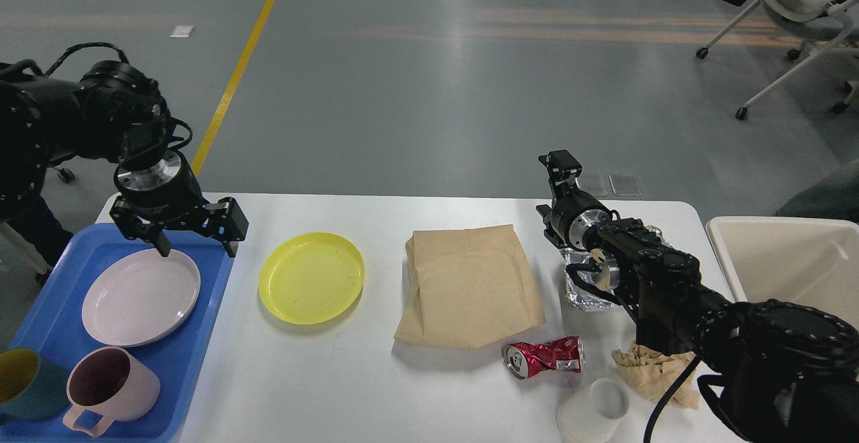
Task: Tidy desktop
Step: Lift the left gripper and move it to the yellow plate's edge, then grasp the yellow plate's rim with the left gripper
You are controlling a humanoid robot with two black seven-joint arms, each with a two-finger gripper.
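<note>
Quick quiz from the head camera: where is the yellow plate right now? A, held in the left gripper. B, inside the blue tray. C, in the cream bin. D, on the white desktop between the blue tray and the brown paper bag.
D: the yellow plate lies flat on the desktop, right of the blue tray and left of the brown paper bag, with the left gripper over the tray's far edge instead.
</note>
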